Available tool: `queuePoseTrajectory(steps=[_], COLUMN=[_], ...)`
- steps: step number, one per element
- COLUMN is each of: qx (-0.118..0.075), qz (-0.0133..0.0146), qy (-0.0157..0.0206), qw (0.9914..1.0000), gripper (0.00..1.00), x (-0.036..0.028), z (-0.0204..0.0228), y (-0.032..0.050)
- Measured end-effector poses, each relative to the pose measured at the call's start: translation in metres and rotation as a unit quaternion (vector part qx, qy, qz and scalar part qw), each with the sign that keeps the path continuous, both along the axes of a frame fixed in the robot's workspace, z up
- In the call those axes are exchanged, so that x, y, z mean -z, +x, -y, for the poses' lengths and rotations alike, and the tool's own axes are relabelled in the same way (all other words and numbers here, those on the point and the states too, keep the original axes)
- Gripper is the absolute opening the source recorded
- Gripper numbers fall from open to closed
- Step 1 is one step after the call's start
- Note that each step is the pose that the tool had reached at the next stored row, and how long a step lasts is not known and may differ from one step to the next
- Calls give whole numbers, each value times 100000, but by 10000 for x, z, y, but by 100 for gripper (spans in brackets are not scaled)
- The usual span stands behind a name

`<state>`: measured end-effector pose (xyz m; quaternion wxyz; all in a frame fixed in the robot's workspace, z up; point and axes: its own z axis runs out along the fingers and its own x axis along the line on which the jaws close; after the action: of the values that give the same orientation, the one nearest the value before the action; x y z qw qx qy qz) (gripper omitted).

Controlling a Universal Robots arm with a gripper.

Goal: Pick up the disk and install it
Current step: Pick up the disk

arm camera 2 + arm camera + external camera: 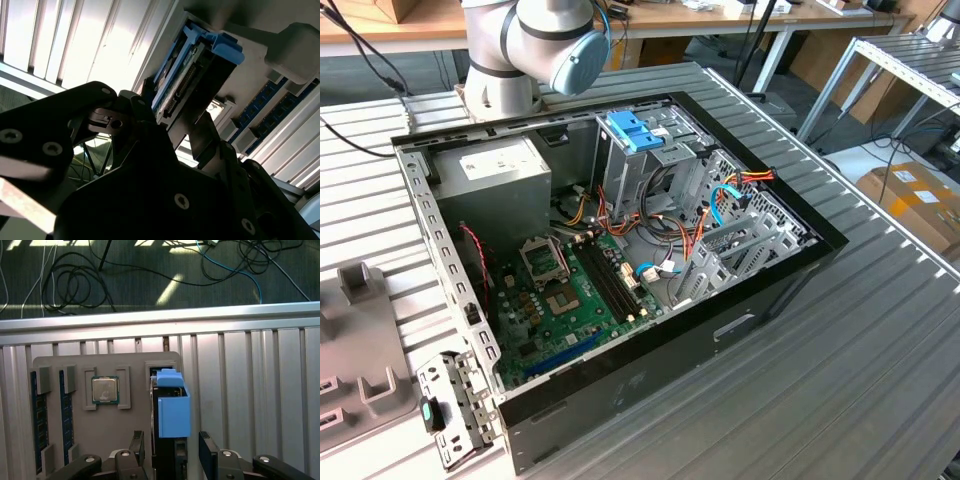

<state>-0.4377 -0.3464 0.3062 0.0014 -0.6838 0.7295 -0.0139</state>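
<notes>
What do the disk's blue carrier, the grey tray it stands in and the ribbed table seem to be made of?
The disk's carrier: light-blue plastic, likely, matte and evenly coloured with moulded edges. The grey tray: probably plastic too, dull, with moulded pockets. The ribbed table: looks like aluminium, silvery, reflecting light along its grooves.

I'm working in a robotics lab or workshop: slatted aluminium table (880, 330), opened computer case (650, 385), wooden benches (700, 20) behind, cables (80, 277) strewn across the floor (150, 290).

Ribbed metal table (865, 385), open computer case (650, 392), grey parts tray (355, 340) atop
</notes>
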Motion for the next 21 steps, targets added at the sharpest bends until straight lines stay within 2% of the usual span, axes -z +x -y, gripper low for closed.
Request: queuePoseTrajectory(steps=[9,10,11,13,21], qx=[-9,-10,-12,-15,-21], qz=[2,-1,-2,-1,1], qy=[2,-2,-1,-1,-1], qw=[100000,100000,100000,100000,100000], gripper=[55,47,47,35,35], x=[0,0,0,0,0], z=[0,0,0,0,0], y=[0,0,0,0,0])
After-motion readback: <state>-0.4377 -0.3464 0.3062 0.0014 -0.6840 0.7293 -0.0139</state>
